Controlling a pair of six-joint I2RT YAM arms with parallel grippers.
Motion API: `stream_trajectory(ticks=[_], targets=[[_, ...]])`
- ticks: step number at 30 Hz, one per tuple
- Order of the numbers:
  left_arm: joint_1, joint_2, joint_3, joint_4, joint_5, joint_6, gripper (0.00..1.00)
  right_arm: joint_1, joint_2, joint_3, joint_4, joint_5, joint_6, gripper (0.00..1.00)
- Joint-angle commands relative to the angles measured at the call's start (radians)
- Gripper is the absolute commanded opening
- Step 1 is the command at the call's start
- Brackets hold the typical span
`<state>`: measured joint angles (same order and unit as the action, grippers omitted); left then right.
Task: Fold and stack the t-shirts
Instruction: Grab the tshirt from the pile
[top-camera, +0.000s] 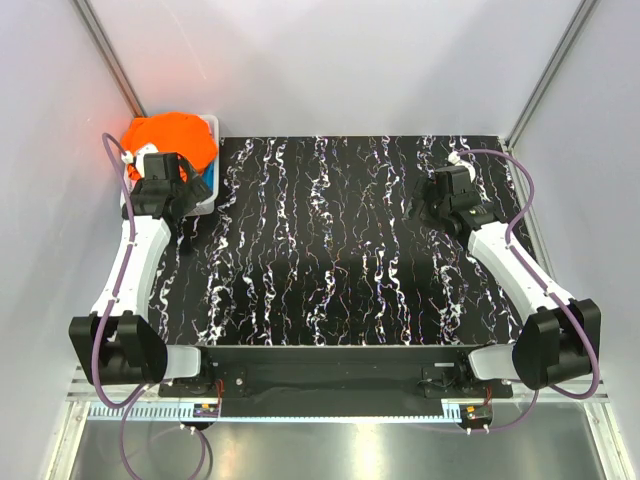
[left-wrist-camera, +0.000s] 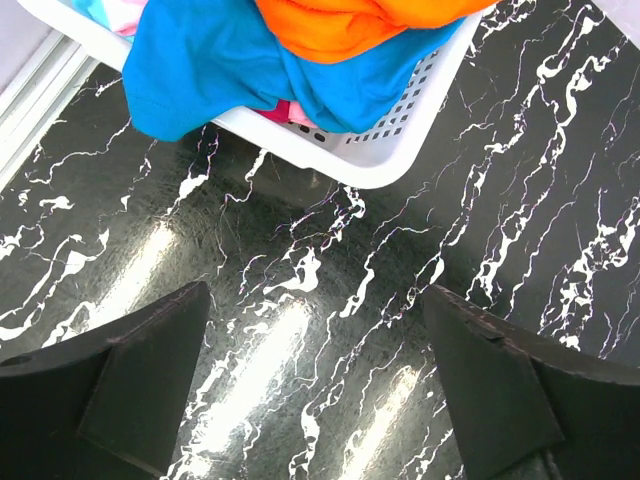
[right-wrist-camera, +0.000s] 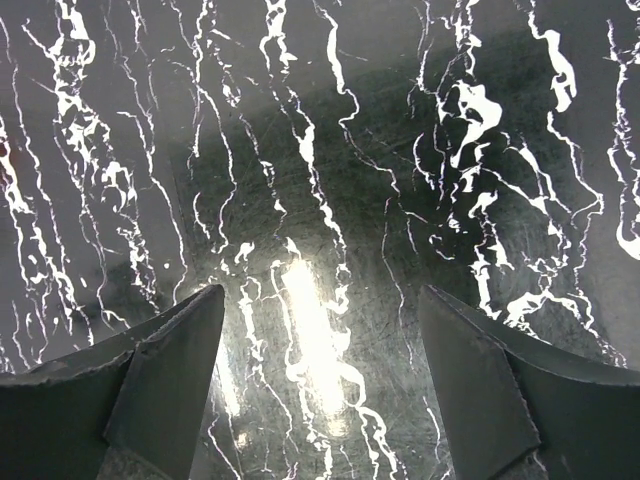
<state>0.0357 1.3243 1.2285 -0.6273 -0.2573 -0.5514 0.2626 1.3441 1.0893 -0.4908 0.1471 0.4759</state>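
A bright orange t-shirt (top-camera: 170, 140) lies bunched on top of a white plastic basket (top-camera: 204, 205) at the table's far left corner. In the left wrist view the orange t-shirt (left-wrist-camera: 350, 25) sits over a teal-blue t-shirt (left-wrist-camera: 220, 65) that spills over the basket's rim (left-wrist-camera: 385, 150), with a bit of pink cloth (left-wrist-camera: 285, 112) under it. My left gripper (left-wrist-camera: 315, 385) hovers open just in front of the basket, nothing between its fingers. My right gripper (right-wrist-camera: 320, 380) is open over bare table at the far right, also seen from above (top-camera: 425, 205).
The black marbled table top (top-camera: 330, 250) spreads between both arms. White enclosure walls stand close at left, right and back. The basket's corner rests on the table near its left edge.
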Motion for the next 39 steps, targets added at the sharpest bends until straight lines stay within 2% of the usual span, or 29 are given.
stream_trajectory(ticks=[1,5,10,13,17,20,21,25,33,39], targets=[[0.001,-0.025,0.034,0.034,0.016,0.028,0.97,0.004,-0.034,0.031,0.034,-0.023,0.026,0.85],[0.001,-0.04,0.034,0.028,0.026,0.033,0.99,0.009,-0.048,0.027,0.032,-0.026,0.036,0.84],[0.016,-0.045,0.035,0.018,0.006,-0.045,0.99,0.01,-0.082,0.014,0.028,-0.032,0.043,0.84],[0.058,-0.021,0.051,0.035,0.093,-0.082,0.99,0.012,-0.098,0.008,0.018,-0.026,0.033,0.83],[0.183,0.078,0.106,0.052,0.263,-0.145,0.99,0.01,-0.106,0.004,0.011,-0.014,0.018,0.84],[0.252,0.194,0.164,0.066,0.375,-0.185,0.93,0.01,-0.105,-0.002,0.012,-0.012,0.017,0.84],[0.262,0.243,0.176,0.075,0.394,-0.199,0.86,0.01,-0.097,-0.003,0.014,-0.011,0.017,0.84],[0.271,0.344,0.247,0.147,0.467,-0.202,0.68,0.01,-0.053,0.004,0.023,-0.015,0.013,0.84],[0.267,0.426,0.289,0.25,0.466,-0.185,0.63,0.012,0.064,0.023,0.078,-0.053,0.007,0.85],[0.234,0.368,0.253,0.285,0.275,-0.148,0.63,0.01,0.138,0.04,0.103,-0.075,-0.002,0.84]])
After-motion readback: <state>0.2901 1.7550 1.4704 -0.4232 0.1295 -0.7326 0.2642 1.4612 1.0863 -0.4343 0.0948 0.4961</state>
